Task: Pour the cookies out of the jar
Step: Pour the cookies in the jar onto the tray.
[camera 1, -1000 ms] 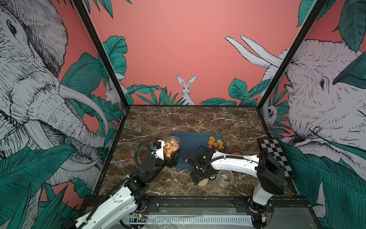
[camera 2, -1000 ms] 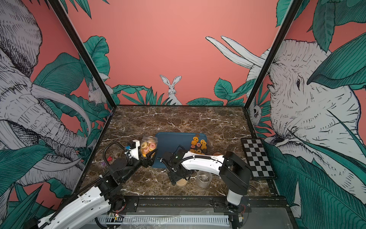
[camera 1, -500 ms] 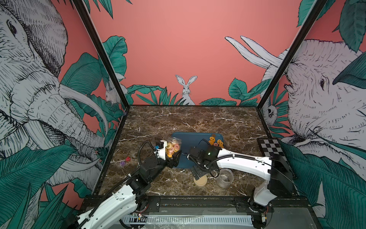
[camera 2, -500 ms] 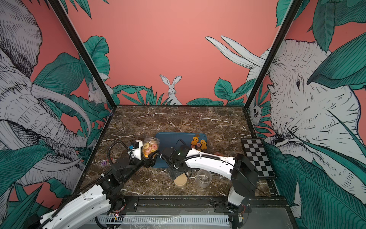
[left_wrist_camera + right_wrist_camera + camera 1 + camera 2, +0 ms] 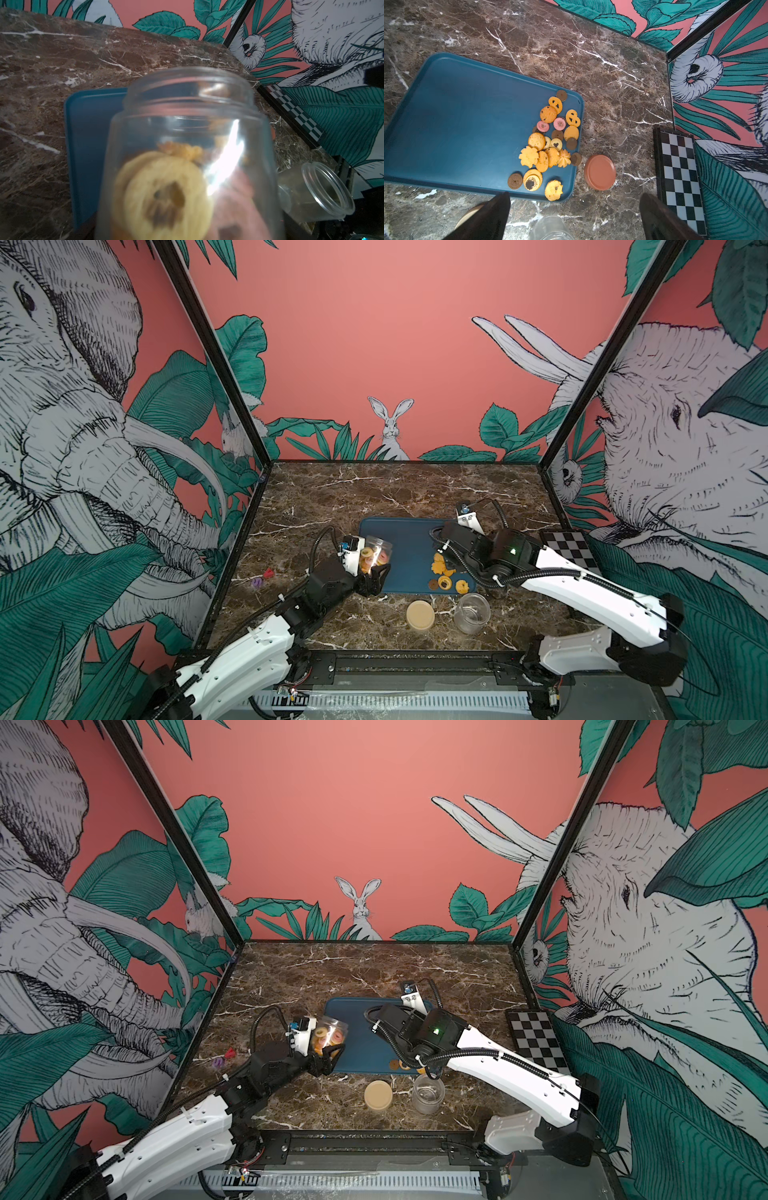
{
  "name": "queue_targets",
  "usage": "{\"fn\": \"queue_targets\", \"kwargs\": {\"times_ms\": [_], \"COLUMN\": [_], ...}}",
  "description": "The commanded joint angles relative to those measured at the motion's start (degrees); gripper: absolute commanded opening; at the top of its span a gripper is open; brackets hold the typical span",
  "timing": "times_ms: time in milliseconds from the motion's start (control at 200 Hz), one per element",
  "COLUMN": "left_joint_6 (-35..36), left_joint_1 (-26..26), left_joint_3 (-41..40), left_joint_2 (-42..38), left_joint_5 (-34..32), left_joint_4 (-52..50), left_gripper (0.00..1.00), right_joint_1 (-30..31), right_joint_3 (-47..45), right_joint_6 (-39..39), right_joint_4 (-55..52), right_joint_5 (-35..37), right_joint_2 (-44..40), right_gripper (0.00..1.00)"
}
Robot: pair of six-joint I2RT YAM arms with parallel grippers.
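Marble, brown with white veins, covers the table [image 5: 332,497]. Far to the left on it lie a tiny red thing [image 5: 268,572] and a tiny purple thing [image 5: 257,582], too small to tell what they are.

Next comes the left gripper [image 5: 368,570]. Its black jaws are clamped on the jar [image 5: 376,556], which is clear, round and see-through. The jar is tilted, with its open mouth over the left edge of the tray [image 5: 399,539]. The cookies [image 5: 164,193] sit low inside the jar. One is a pale yellow ring and one is pink. They look blurry in the left wrist view, and a bright glare hides some of them.

The tray is flat, dark blue and smooth, with round corners. On its right side is a cookie pile [image 5: 548,143] of orange flowers, brown discs and pink rounds.

In front of the tray lies a round tan lid [image 5: 420,615]. Just beside it stands an empty jar [image 5: 471,612], clear and upright.

The right gripper [image 5: 575,196] hangs above that spot with its jaws spread wide, holding nothing. Only its dark fingers [image 5: 492,216] show, cut off by the picture edge.

A red-brown lid [image 5: 600,172] lies just beside the tray's right edge. The right arm [image 5: 582,580] hides it in both top views.

A checkered board [image 5: 571,547], black and white, lies by the right wall.
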Motion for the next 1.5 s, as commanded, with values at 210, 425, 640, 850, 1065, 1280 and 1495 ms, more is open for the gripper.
{"fn": "queue_targets", "kwargs": {"times_ms": [210, 425, 640, 850, 1065, 1280, 1495], "left_joint_6": [-5.6, -11.4, -15.2, -24.3, -38.6, -46.7, -52.7], "left_joint_1": [0.7, 3.2, 6.1, 9.3, 12.4, 12.5, 12.6], "left_joint_3": [19.9, 21.6, 23.4, 22.7, 20.8, 20.4, 21.9], "left_joint_2": [18.9, 24.9, 28.1, 28.3, 30.3, 29.7, 26.9], "left_joint_5": [5.2, 8.0, 9.7, 17.2, 25.5, 27.6, 30.5], "left_joint_4": [-17.0, -17.6, -21.9, -19.8, -15.8, -13.9, -19.5], "left_gripper": [0.0, 0.0, 0.0, 0.0, 0.0, 0.0, 0.0], "right_joint_1": [-3.1, -3.9, -4.5, -4.6, -4.9, -5.1, -5.5], "right_joint_3": [-4.2, -5.7, -6.7, -8.1, -8.1, -8.1, -8.1], "right_joint_6": [2.0, 2.9, 3.3, 4.0, 4.5, 4.6, 4.7], "right_joint_4": [5.4, 4.6, 4.3, 4.7, 3.6, 3.1, 2.5], "right_joint_5": [-5.3, -7.2, -8.0, -8.5, -8.3, -8.3, -8.1], "right_joint_2": [-2.8, -3.1, -3.3, -3.7, -4.1, -4.5, -5.0], "right_gripper": [0.99, 0.99, 0.99, 0.99, 0.99, 0.99, 0.99]}}
